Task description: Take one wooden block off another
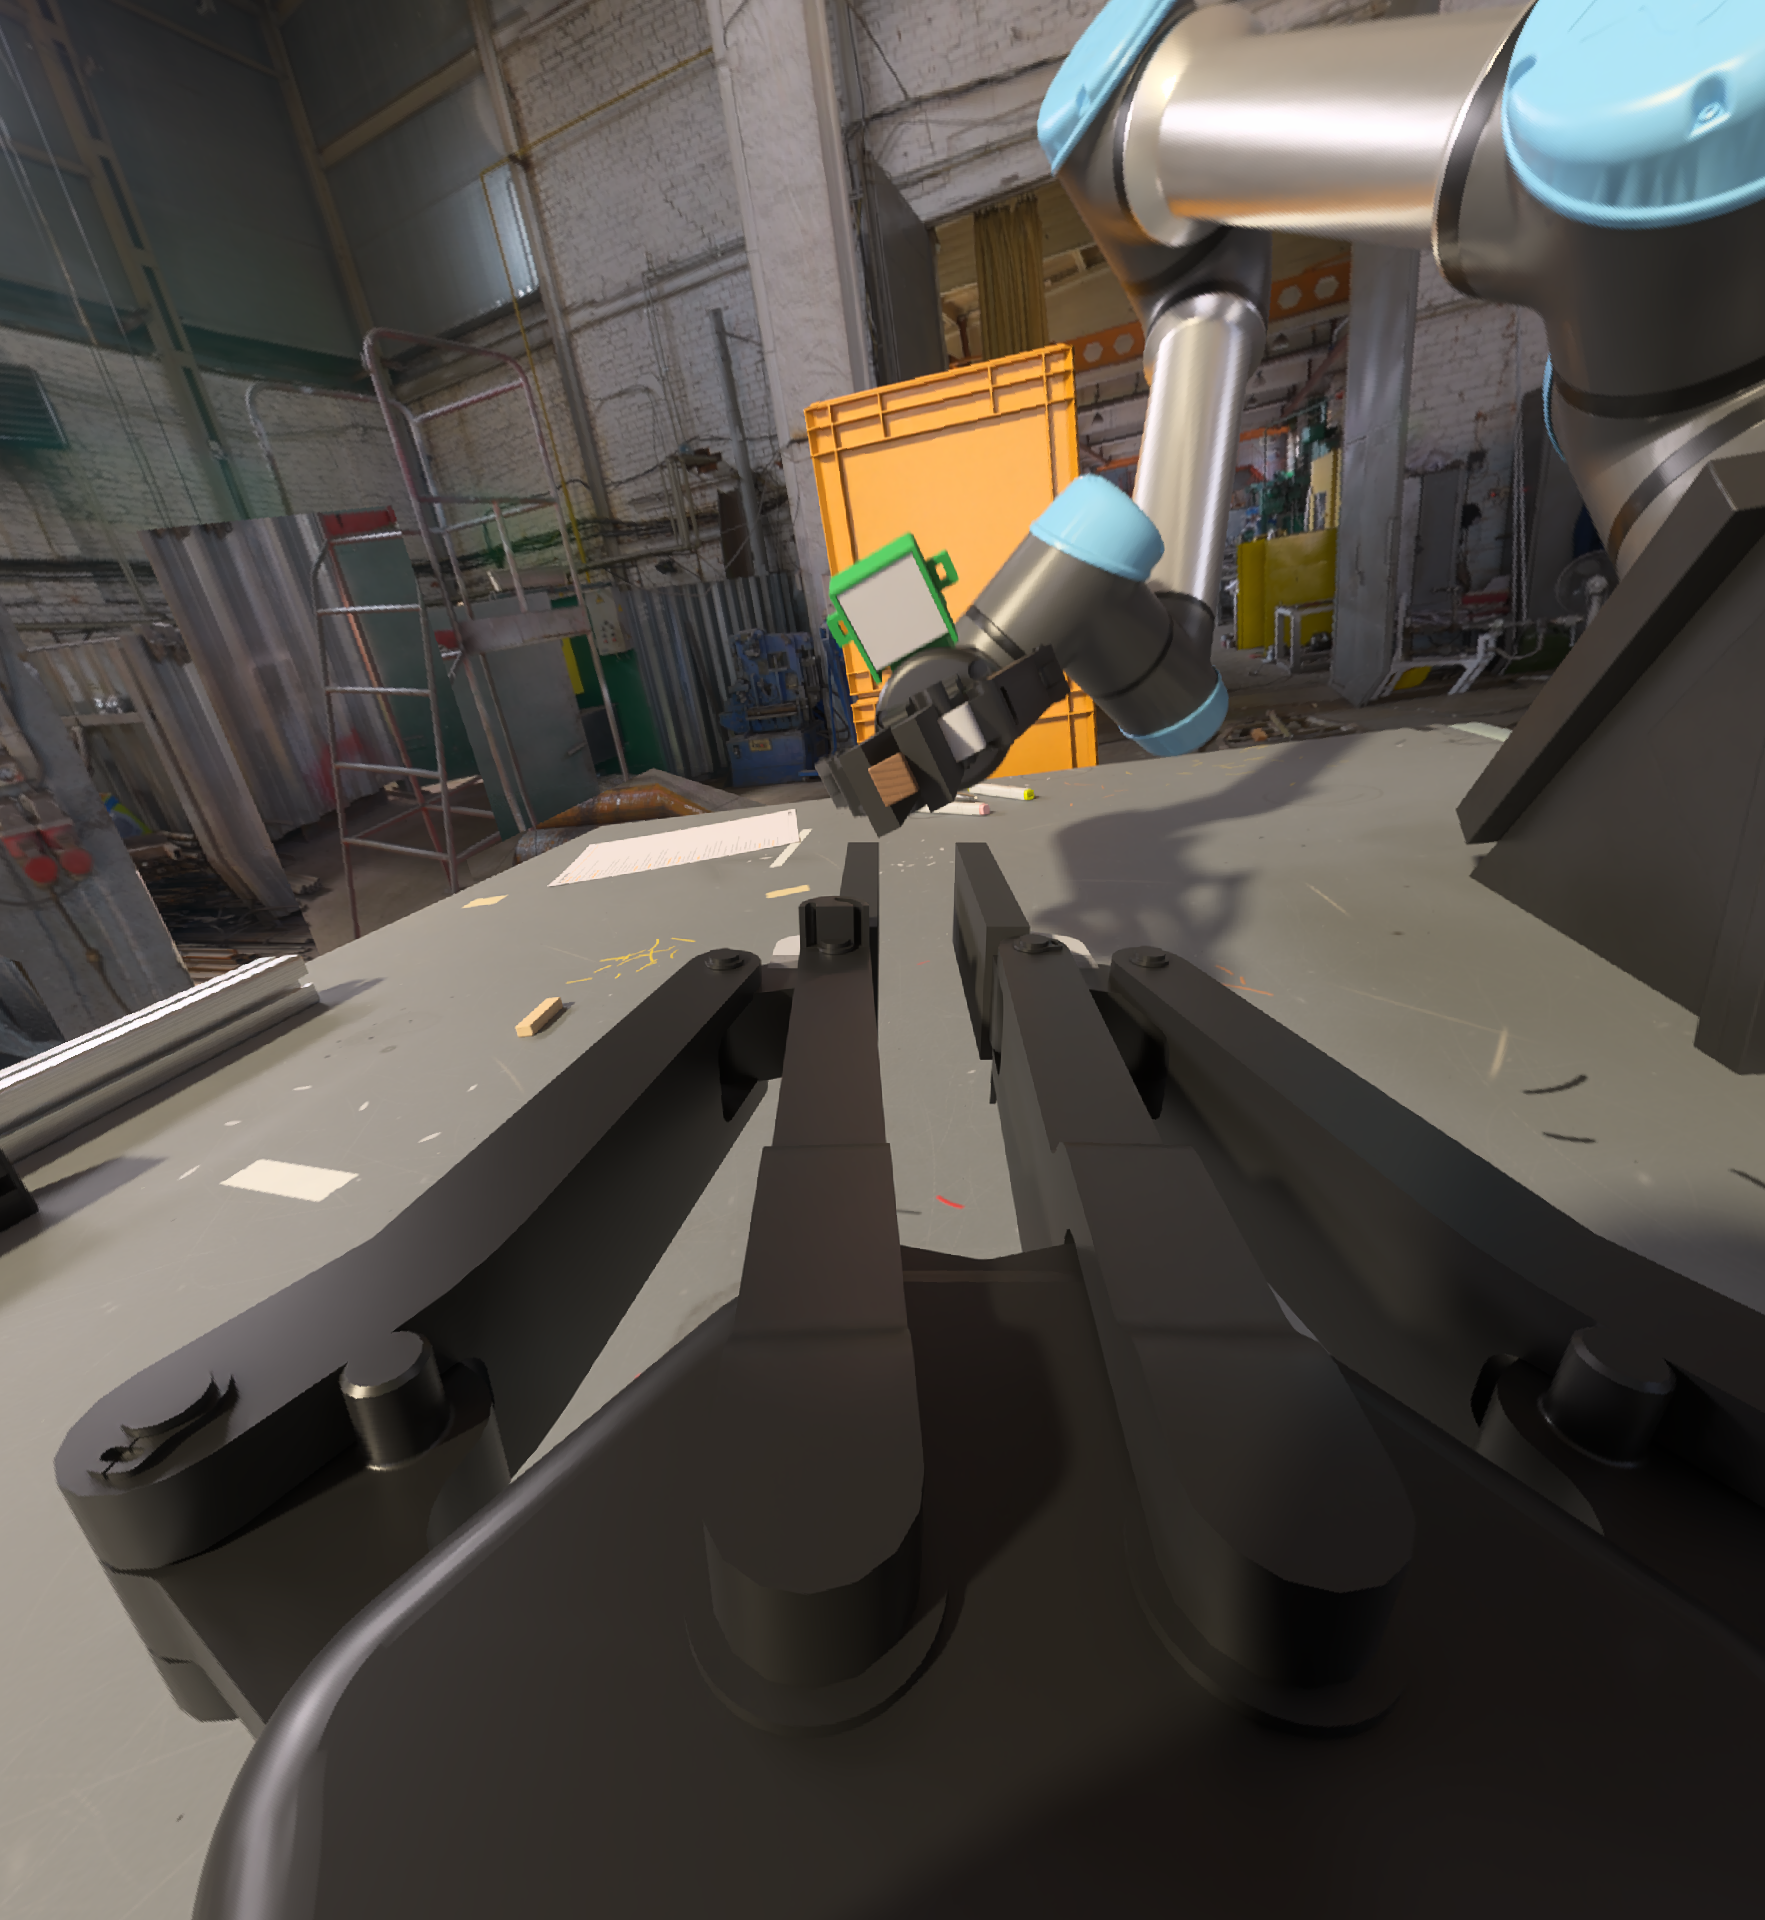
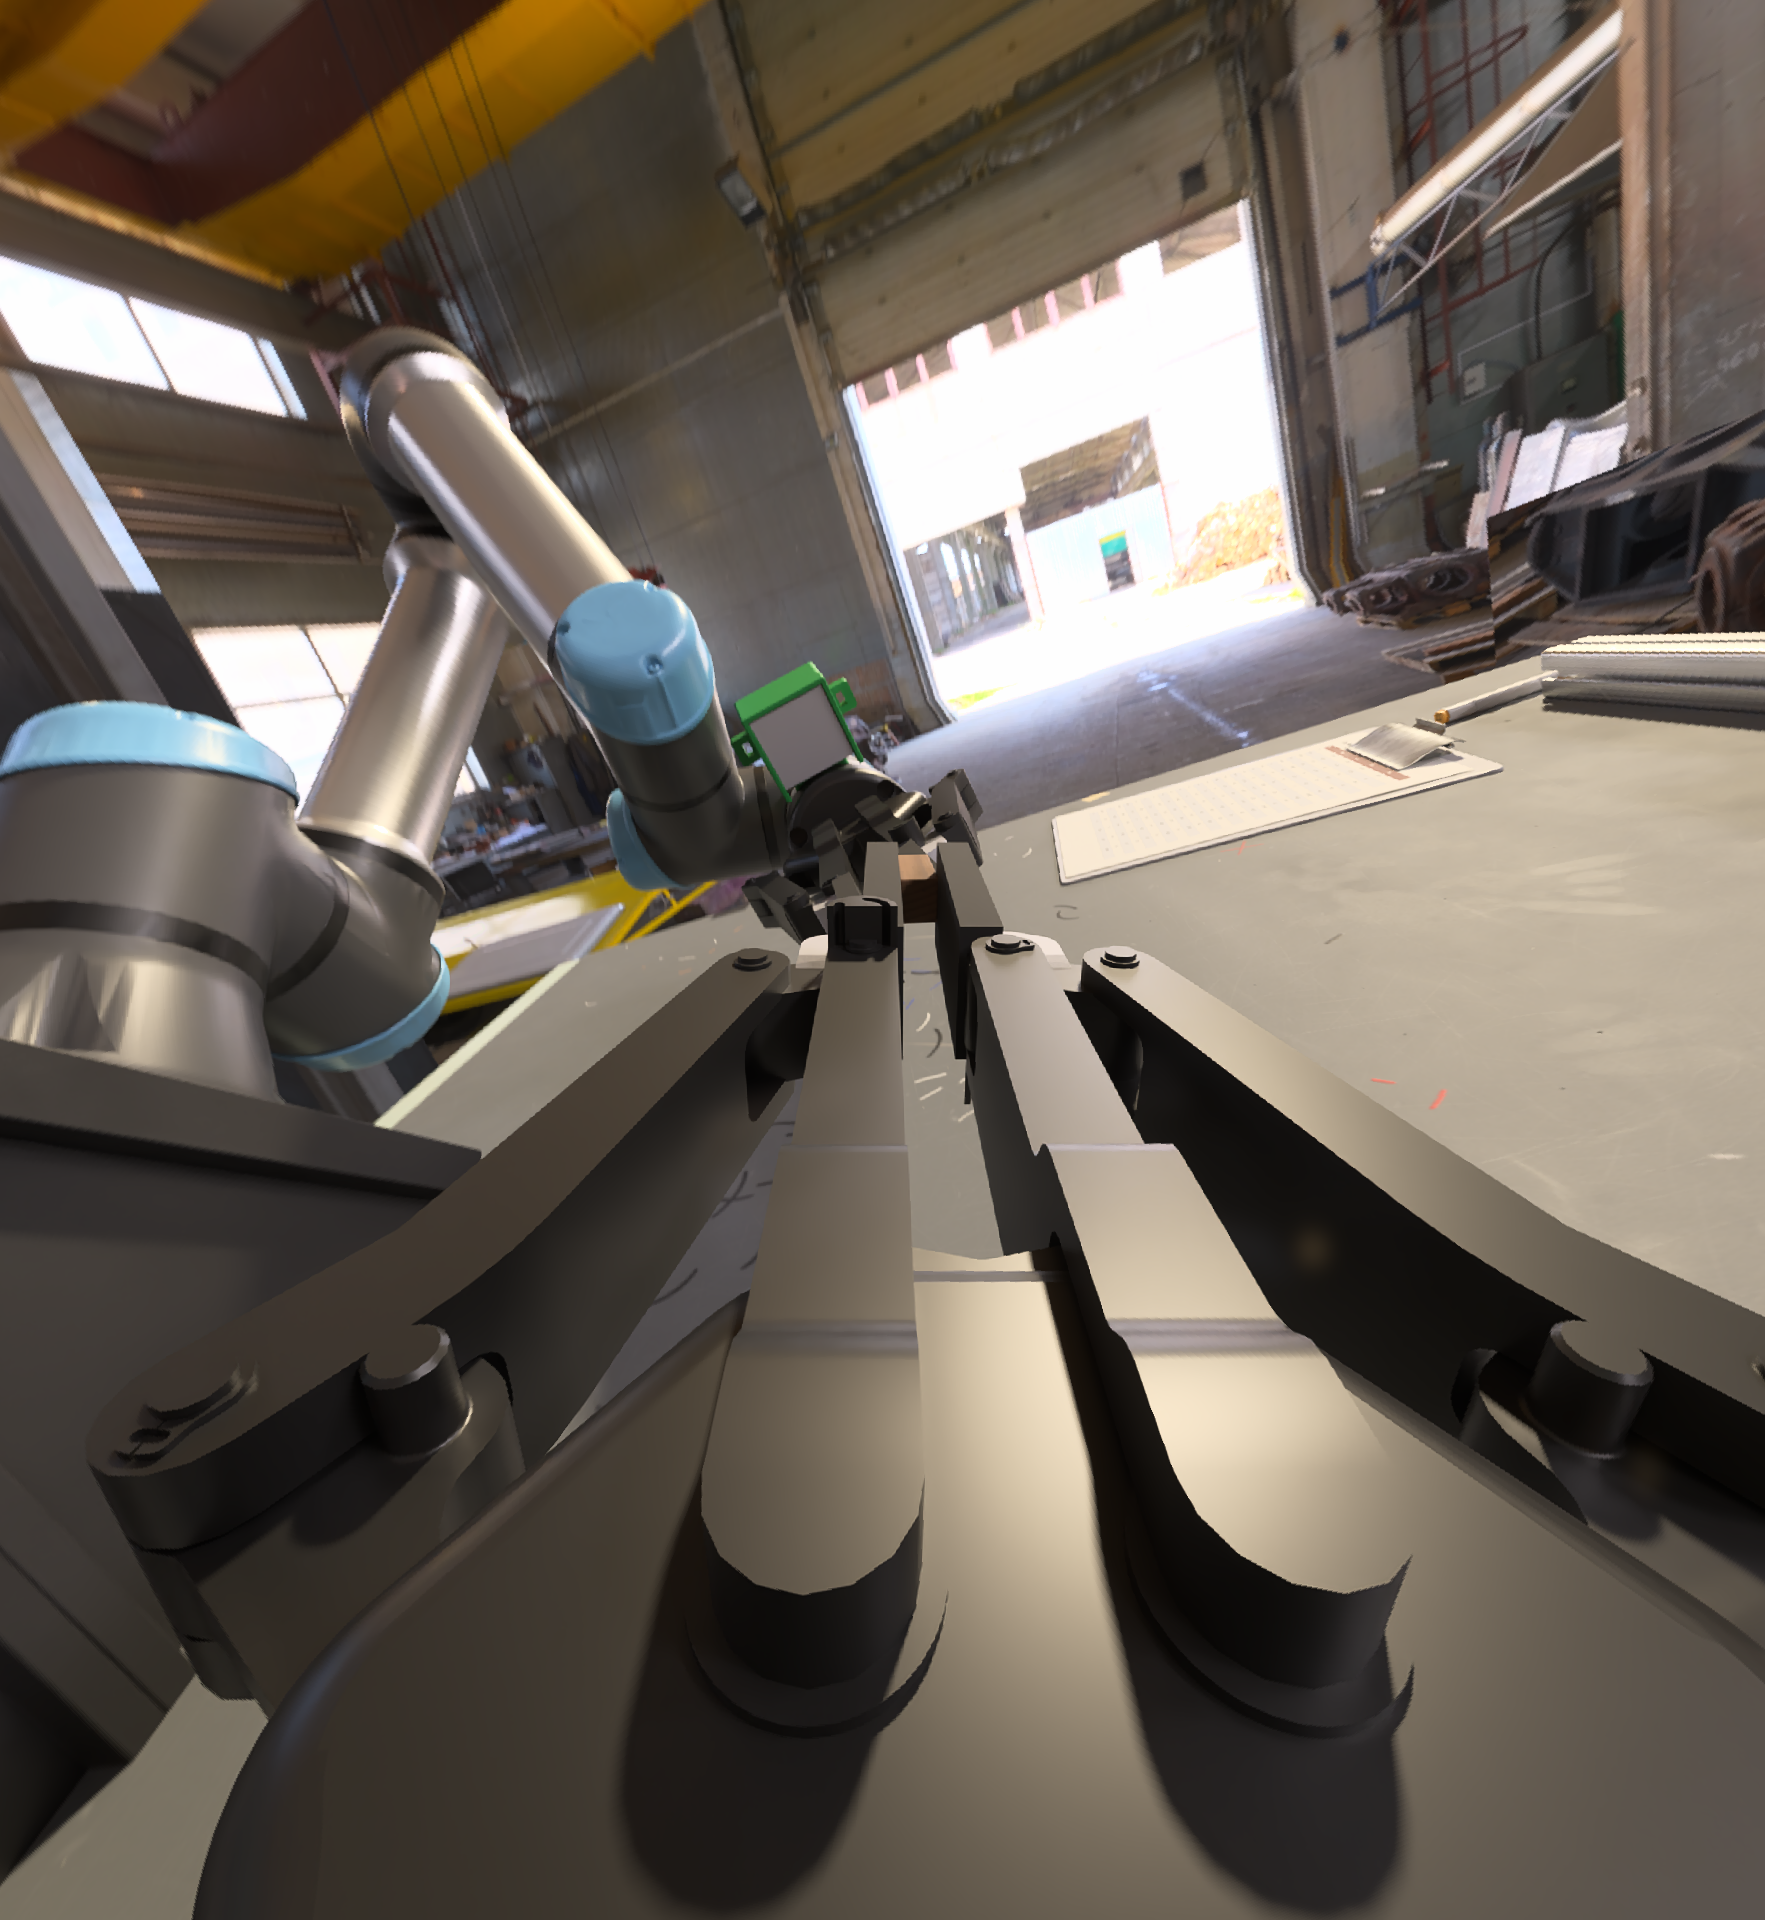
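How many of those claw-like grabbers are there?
2. The left gripper hangs open and empty over the grey table. The right gripper faces it, shut on a small wooden block. No others show, and none seems hidden.

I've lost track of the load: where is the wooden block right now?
The wooden block is clamped in the right gripper, held above the grey table, in front of the orange crate in the left wrist view.
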You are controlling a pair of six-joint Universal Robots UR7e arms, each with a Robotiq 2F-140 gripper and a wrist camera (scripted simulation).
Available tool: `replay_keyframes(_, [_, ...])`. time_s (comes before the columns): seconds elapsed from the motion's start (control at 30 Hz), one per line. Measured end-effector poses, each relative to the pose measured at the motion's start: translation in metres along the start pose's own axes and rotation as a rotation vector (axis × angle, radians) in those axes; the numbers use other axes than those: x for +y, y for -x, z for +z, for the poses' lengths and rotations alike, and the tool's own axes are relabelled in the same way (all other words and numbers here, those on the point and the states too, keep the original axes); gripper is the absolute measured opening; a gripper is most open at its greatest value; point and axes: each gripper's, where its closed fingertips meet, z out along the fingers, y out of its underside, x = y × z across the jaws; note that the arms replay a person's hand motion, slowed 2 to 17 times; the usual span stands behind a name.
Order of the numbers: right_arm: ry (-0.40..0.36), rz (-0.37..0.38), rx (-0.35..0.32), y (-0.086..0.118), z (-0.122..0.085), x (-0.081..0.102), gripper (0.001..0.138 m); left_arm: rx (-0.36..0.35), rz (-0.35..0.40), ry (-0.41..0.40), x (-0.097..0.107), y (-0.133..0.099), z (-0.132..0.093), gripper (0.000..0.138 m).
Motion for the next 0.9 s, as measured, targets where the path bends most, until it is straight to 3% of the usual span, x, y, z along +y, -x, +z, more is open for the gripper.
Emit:
replay_keyframes(0.2, [-0.087,0.059,0.010,-0.002,0.007,0.005,0.010,-0.010,-0.027,-0.027,-0.005,-0.001,0.003,0.022])
replay_keyframes(0.37, [-0.116,0.062,0.009,0.000,0.010,0.006,0.010,-0.013,-0.050,-0.055,-0.010,-0.002,0.005,0.022])
replay_keyframes(0.7, [-0.077,-0.008,0.006,0.006,0.016,0.012,0.010,-0.016,-0.100,-0.091,-0.015,0.000,0.003,0.023])
replay_keyframes(0.9, [-0.043,0.014,-0.049,0.012,0.020,0.019,0.010,-0.009,-0.108,-0.108,-0.017,0.001,0.000,0.022])
